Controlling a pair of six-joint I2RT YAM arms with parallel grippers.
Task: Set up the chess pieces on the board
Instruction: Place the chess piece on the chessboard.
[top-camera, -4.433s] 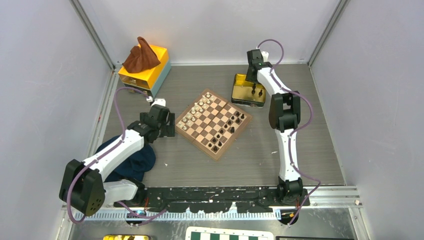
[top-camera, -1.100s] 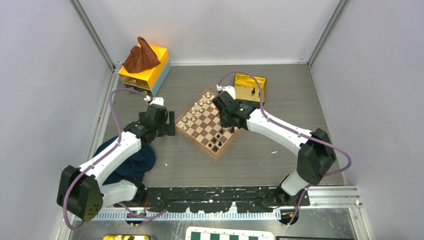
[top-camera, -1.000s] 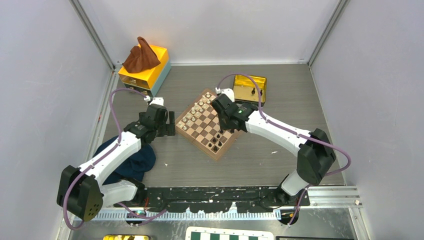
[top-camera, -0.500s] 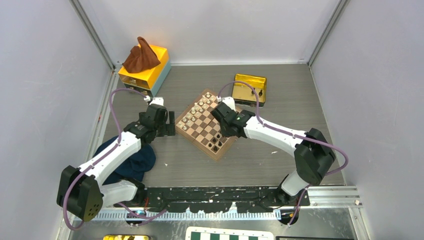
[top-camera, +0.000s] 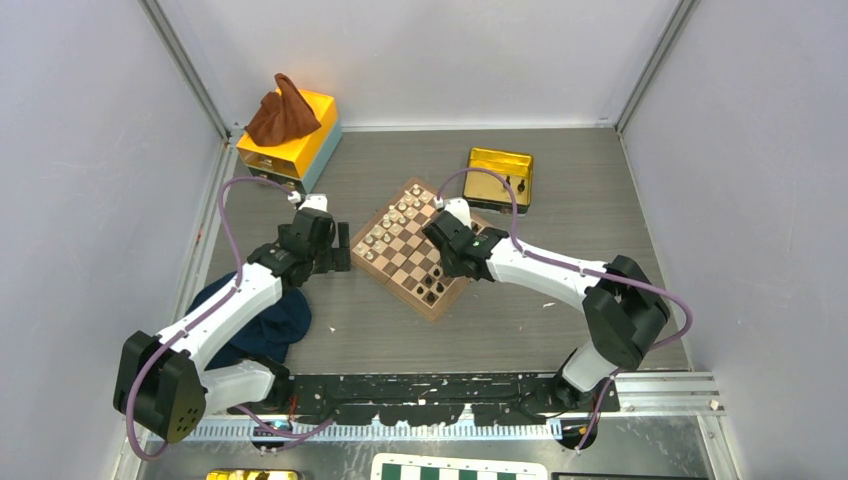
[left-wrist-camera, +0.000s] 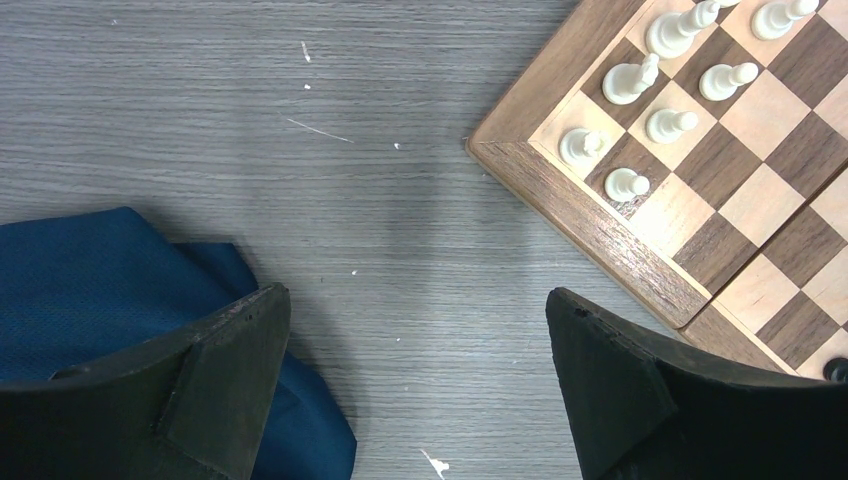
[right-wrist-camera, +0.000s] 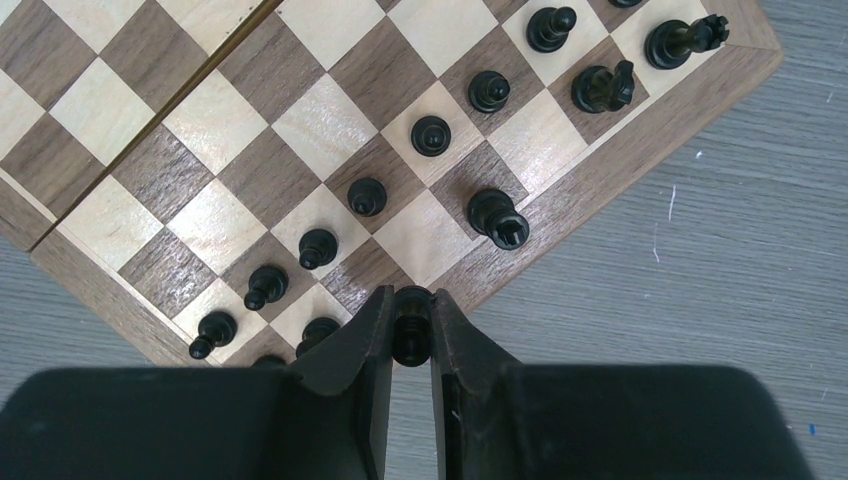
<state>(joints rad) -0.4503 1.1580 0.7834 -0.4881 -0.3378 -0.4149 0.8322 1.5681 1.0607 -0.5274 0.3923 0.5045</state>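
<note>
Back from the tin (top-camera: 485, 165), right gripper (right-wrist-camera: 411, 300) pinches a black piece (right-wrist-camera: 411, 332) over the board's (right-wrist-camera: 330, 125) right edge; left gripper (left-wrist-camera: 415, 330) gapes

Grey table (top-camera: 400, 335), board (top-camera: 398, 255), gold tin (top-camera: 497, 166), blue cloth (top-camera: 268, 325)

The right arm (top-camera: 560, 275) swings away from the gold tin (top-camera: 495, 165) at the back and sweeps across to the board (right-wrist-camera: 330, 125). The right gripper (right-wrist-camera: 411, 305) now sits over the rim beside the black rows, pinching a black chess piece (right-wrist-camera: 411, 330). In the last second it eases only slightly toward that edge.
</note>
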